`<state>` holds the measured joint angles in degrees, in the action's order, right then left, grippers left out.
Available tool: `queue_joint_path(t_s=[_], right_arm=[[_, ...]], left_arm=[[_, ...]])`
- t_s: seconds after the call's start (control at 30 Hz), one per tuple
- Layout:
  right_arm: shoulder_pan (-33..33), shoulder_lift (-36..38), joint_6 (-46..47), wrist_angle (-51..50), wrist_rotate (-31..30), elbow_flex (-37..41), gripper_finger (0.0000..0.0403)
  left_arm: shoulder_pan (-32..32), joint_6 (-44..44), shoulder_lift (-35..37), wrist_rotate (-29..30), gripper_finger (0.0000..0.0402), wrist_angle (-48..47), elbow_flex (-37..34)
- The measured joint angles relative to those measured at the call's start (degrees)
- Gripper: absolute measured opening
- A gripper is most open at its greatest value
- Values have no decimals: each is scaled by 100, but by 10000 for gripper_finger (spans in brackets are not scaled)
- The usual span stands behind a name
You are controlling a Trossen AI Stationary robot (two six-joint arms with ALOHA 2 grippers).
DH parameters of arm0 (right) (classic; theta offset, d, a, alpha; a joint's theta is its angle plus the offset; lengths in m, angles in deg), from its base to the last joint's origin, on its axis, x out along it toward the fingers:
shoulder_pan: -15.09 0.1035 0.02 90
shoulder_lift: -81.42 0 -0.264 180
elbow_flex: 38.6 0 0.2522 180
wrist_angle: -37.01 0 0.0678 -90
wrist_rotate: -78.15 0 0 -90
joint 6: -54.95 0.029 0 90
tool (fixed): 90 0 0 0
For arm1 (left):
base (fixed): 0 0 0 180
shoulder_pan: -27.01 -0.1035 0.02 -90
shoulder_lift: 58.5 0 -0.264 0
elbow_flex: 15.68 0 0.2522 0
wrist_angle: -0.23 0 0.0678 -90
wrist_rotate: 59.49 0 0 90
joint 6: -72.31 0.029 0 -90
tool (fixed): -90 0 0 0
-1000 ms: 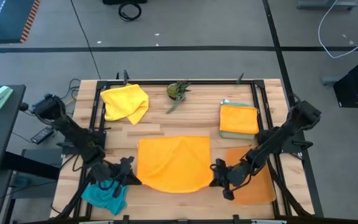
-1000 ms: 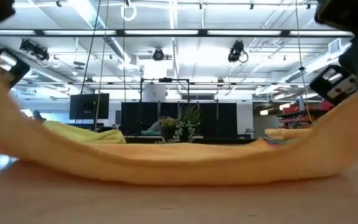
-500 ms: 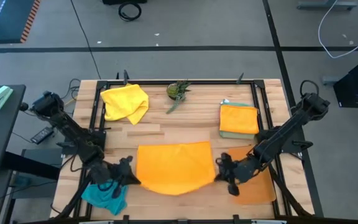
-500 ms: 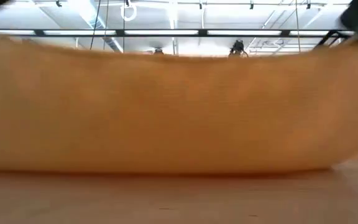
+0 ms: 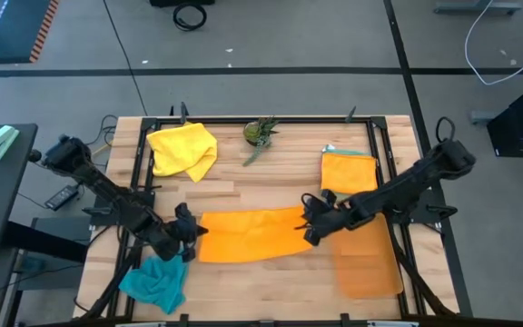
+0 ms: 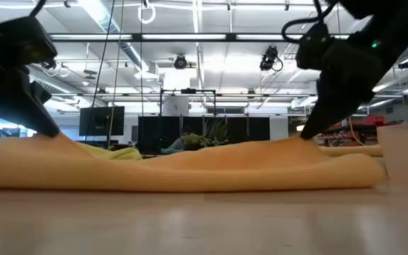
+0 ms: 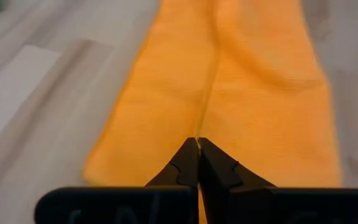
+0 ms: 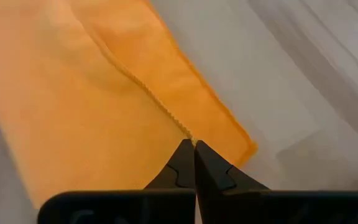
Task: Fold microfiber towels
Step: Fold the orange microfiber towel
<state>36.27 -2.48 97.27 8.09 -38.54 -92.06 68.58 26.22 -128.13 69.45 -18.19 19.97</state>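
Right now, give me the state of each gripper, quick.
Left gripper: shut on the orange towel, at its left end.
Right gripper: shut on the orange towel, at its right end.

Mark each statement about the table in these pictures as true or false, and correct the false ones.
1. The orange towel in the middle lies folded into a strip. True.
2. The left hand is open above the towel. False: it is shut on the towel's edge.
3. The right hand is shut on the orange towel. True.
4. The yellow towel is neatly folded. False: it lies crumpled at the far left of the table.
5. The teal towel sits on the folded stack. False: it lies crumpled at the near left.
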Motion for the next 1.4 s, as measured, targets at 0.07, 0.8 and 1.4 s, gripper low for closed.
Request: queue_joint_path(t_s=[0.07, 0.8, 1.4], right_arm=[[-137, -60, -11, -56, 21, 0, 0], [-847, -52, -96, -539, -24, 2, 0], [-1107, -52, -248, -514, -153, 4, 16]], left_arm=[[-76, 39, 0, 9, 6, -69, 0], [-745, 318, 74, 308, 10, -669, 0], [-1017, 175, 72, 269, 39, -1030, 0]])
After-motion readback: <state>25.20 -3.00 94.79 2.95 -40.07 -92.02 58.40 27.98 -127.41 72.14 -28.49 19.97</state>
